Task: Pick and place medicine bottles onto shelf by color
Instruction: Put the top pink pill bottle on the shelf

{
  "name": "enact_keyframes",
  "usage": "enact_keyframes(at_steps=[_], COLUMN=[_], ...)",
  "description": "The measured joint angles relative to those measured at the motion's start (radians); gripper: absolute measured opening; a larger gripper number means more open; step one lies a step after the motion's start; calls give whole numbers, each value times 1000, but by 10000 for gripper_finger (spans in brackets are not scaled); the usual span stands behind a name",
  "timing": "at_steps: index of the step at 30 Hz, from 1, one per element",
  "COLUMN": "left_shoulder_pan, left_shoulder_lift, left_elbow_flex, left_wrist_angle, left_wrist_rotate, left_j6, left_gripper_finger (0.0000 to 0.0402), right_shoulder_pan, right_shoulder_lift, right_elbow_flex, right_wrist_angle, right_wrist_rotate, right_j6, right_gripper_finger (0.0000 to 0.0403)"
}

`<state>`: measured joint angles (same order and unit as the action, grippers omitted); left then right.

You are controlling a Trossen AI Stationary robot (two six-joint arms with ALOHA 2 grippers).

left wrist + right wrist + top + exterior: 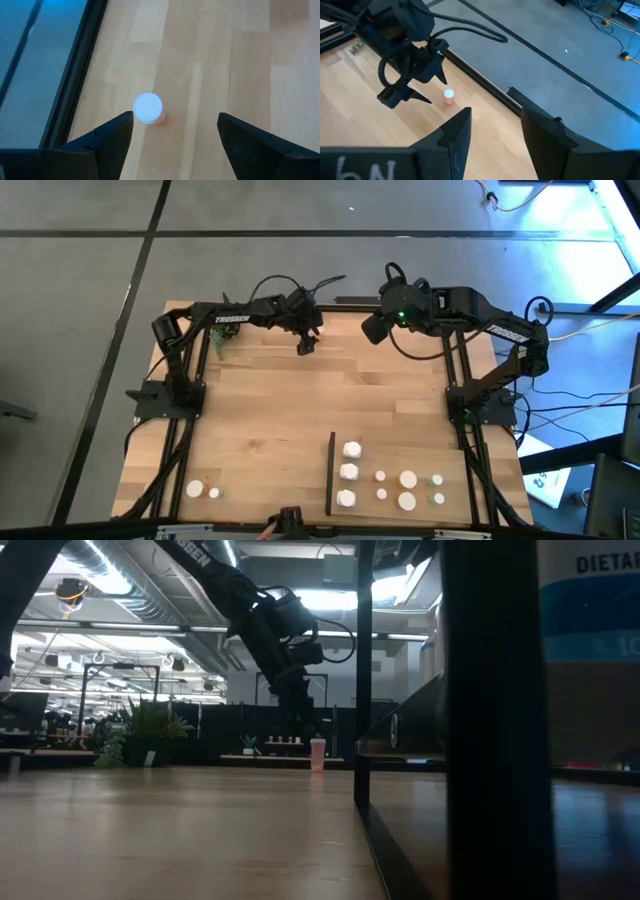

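A small pinkish bottle with a white cap (148, 108) stands upright on the wooden surface (300, 420) near its far edge, close to the black frame rail, and apart from all the other bottles. The left tool (307, 344) hangs directly above it with its two fingers (107, 140) spread wide, one to each side of the bottle and neither touching it (the left wrist view looks straight down on the white cap between them). From the right wrist view the same bottle (449, 96) shows just beside the left tool's finger tips (420, 97), and in the low view it stands as a pale pink bottle (317, 754) under the left arm. The right tool (372, 328) is held up off the surface near the far edge, to the right of the left tool, its fingers (457, 131) parted with nothing between them. Toward the near side lies the shelf (450, 480), a light-wood panel with a black upright strip (330, 473) along its left edge. On it stand three white bottles in a column just beside the strip (349, 472), then two small ones (381, 484), two larger white ones (408, 489) and two small greenish-topped ones (437, 488) farther right. Two more white bottles (203, 490) stand on the surface at the near left corner, well apart from the shelf. A small green potted plant (222, 335) sits at the far left corner beside the left arm.
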<state>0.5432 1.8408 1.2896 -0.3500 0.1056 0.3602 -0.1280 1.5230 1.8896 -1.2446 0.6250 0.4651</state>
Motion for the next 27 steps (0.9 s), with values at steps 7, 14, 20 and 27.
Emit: enact_keyframes(at_steps=[7, 14, 20, 27], left_shoulder_pan=[36, 38, 37, 41], left_shoulder_lift=[12, 87, 104, 104], left_elbow_flex=[0, -1, 0, 0], left_wrist_angle=[53, 61, 100, 144], left_wrist_rotate=[56, 87, 61, 68], left_j6=[43, 37, 47, 62], left_gripper_finger=[284, 284, 284, 284], right_shoulder_pan=[0, 0, 0, 0], right_shoulder_lift=[0, 0, 0, 0], right_elbow_flex=[0, 0, 1, 1], right_wrist_angle=[0, 5, 13, 13], right_wrist_rotate=[0, 1, 2, 3], right_j6=[-2, -2, 0, 1], right_gripper_finger=[174, 174, 174, 174])
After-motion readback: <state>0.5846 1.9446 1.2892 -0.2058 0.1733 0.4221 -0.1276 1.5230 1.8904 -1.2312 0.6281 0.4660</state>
